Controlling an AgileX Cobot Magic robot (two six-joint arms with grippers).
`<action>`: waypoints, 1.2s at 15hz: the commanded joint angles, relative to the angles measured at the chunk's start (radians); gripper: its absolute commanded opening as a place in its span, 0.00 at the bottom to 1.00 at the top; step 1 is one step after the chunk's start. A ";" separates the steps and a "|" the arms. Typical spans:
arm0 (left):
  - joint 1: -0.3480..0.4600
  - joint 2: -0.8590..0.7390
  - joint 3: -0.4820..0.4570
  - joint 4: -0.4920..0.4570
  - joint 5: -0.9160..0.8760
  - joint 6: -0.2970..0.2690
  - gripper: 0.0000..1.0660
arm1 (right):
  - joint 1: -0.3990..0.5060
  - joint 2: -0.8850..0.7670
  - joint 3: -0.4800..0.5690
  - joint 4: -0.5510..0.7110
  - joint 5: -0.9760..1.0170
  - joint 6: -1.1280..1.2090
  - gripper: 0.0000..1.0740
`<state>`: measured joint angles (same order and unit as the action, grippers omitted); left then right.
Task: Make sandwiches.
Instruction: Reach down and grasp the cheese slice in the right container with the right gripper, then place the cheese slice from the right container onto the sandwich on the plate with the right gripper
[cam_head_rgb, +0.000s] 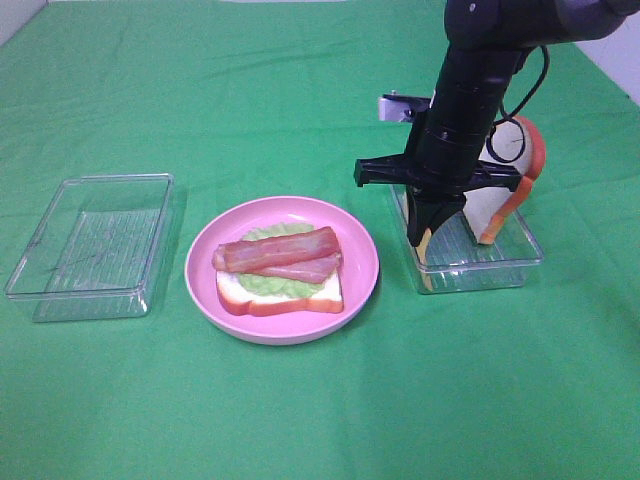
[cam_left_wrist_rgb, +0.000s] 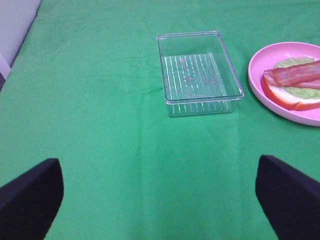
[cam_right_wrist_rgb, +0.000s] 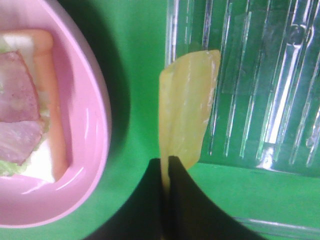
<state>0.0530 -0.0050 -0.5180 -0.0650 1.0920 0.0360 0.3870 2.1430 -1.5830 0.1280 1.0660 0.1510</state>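
Green counter (cam_head_rgb: 300, 420). Nearest, the sandwich (cam_head_rgb: 280, 272) (bread, lettuce and bacon only) lay on the pink plate (cam_head_rgb: 200, 285); the left end effector (cam_left_wrist_rgb: 160, 197) was spread wide, holding nothing. Beyond, the right end effector (cam_head_rgb: 428, 228) was clenched on the cheese (cam_right_wrist_rgb: 187, 105) at the clear tray's (cam_head_rgb: 505, 262) edge. Cheese step: it likely needed lifting and carrying over the bacon. The bread slice (cam_head_rgb: 515, 180) leaned farthest back.

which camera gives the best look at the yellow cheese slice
The right wrist view: the cheese slice hangs centred, pinched in the shut right gripper, at the rim of the clear tray. The exterior high view shows only a yellow sliver under that gripper. The left wrist view does not show it.
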 joint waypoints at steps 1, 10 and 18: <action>0.005 -0.019 0.002 -0.003 -0.015 -0.007 0.92 | 0.000 0.003 -0.002 0.002 0.021 0.006 0.00; 0.005 -0.019 0.002 -0.006 -0.015 -0.007 0.92 | 0.002 -0.225 0.000 0.184 -0.077 -0.041 0.00; 0.005 -0.019 0.002 -0.009 -0.015 -0.007 0.92 | 0.129 -0.295 0.343 0.876 -0.334 -0.579 0.00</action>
<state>0.0530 -0.0050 -0.5180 -0.0660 1.0920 0.0360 0.5150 1.8600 -1.2460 0.9520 0.7500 -0.3760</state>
